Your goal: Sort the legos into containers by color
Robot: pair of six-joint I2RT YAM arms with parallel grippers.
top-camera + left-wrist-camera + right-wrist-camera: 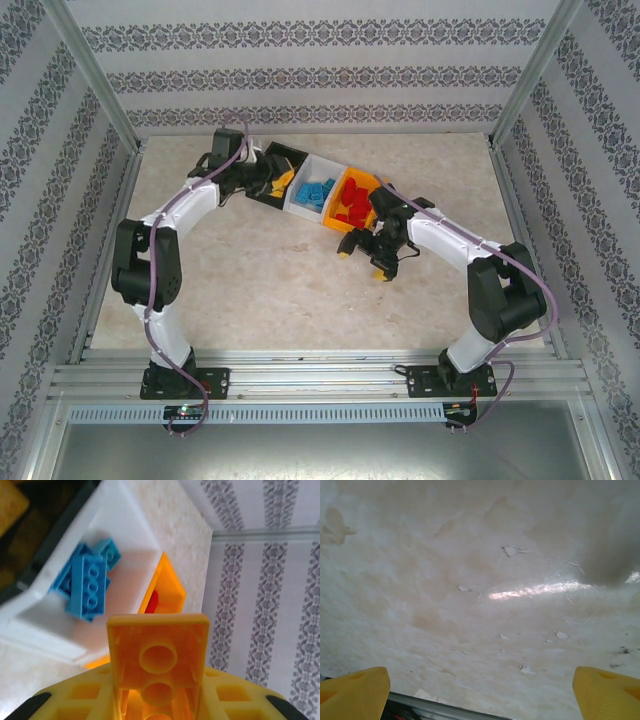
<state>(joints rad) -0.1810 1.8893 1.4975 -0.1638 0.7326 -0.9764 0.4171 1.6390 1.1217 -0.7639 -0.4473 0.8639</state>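
Note:
My left gripper (262, 180) is shut on an orange-yellow lego (159, 650), which I see from its hollow underside between the yellow fingers. It hangs over the seam of the black container (272, 157) and the white container (125, 525). Blue legos (89, 582) lie in the white one, red legos (352, 205) in the orange container (372, 180), and orange-yellow legos (283, 182) in the black one. My right gripper (363, 264) stands open over bare table, just in front of the orange container, nothing between its fingertips (355, 690).
The marbled tabletop (470, 580) has small chipped flecks. Patterned walls and metal frame posts (95, 75) enclose the table on three sides. A metal rail (320, 370) runs along the near edge by the arm bases.

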